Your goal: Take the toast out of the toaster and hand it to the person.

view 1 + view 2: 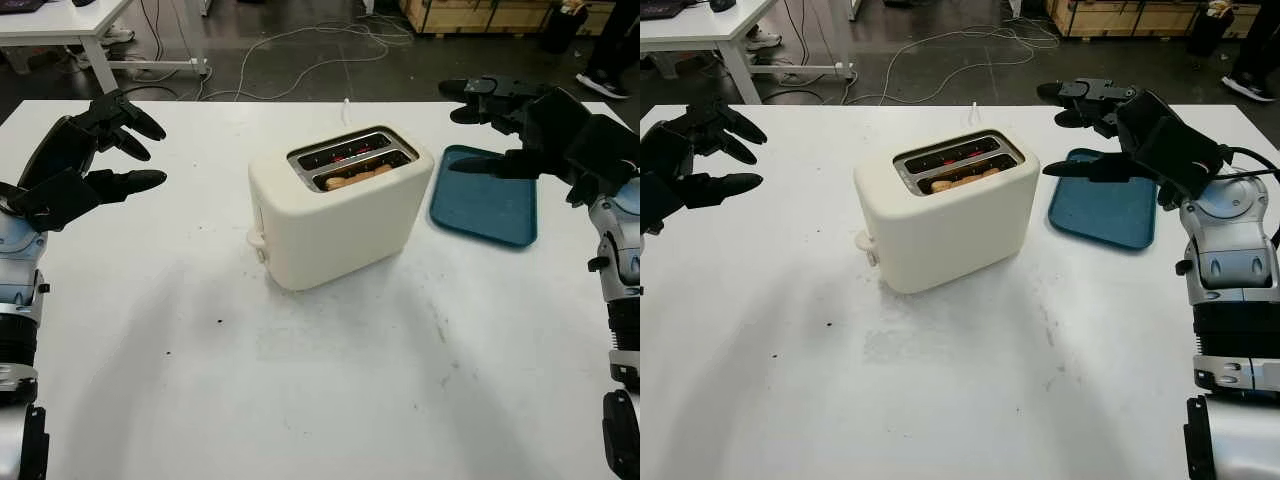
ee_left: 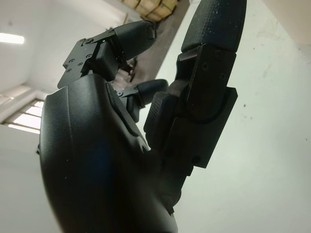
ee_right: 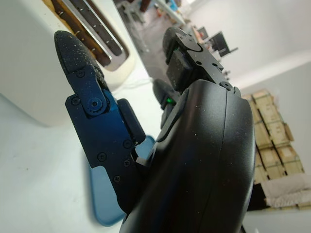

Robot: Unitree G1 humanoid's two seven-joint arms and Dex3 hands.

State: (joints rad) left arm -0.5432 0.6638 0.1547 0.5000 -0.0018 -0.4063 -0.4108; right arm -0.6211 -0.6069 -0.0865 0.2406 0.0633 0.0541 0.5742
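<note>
A cream two-slot toaster (image 1: 335, 215) stands in the middle of the white table (image 1: 300, 400). A slice of toast (image 1: 358, 177) sits low in the nearer slot; the farther slot glows red inside. My left hand (image 1: 95, 150) hovers open at the table's left side, well away from the toaster. My right hand (image 1: 510, 125) is open at the right, above the blue tray (image 1: 490, 205), a short way from the toaster's right end. In the right wrist view the toaster (image 3: 29, 63) lies just beyond my fingers (image 3: 82, 87).
The blue tray lies flat to the right of the toaster. Cables (image 1: 300, 50) run over the dark floor behind the table, with another white table (image 1: 60, 25) at the back left and wooden crates (image 1: 480, 12) at the back right. A person's shoe (image 1: 603, 82) stands at the far right.
</note>
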